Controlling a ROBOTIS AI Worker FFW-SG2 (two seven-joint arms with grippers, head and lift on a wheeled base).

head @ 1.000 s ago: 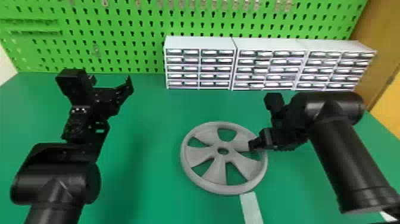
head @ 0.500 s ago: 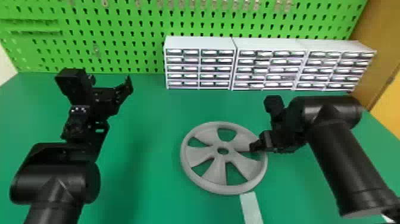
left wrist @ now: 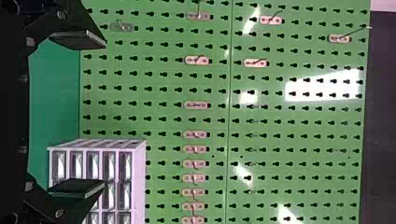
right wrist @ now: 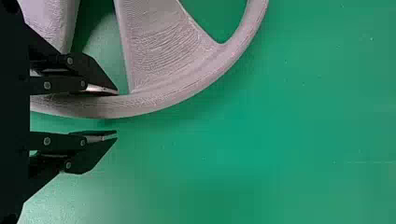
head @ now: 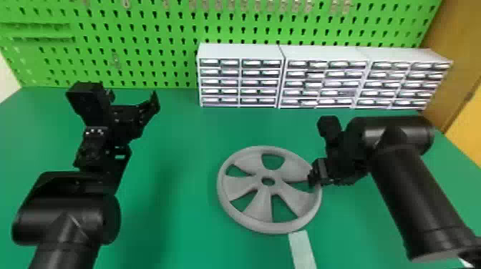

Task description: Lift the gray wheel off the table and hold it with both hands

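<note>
The black left gripper [head: 133, 93] has its two flat black fingers [left wrist: 78, 40] spread wide apart. Past them is a big bright green board [left wrist: 299, 128] full of little dark keyhole slots. Small pink plates [left wrist: 196, 105] sit on it, many of them in one row, and some have thin wire hooks. White shiny spots [left wrist: 322, 91] glow on the board. A pale box of little clear-front drawers [left wrist: 140, 186] is on the flat green table [left wrist: 51, 102] near the board, and one finger covers part of it. Past the board's edge is something dark gray [left wrist: 382, 116].
</note>
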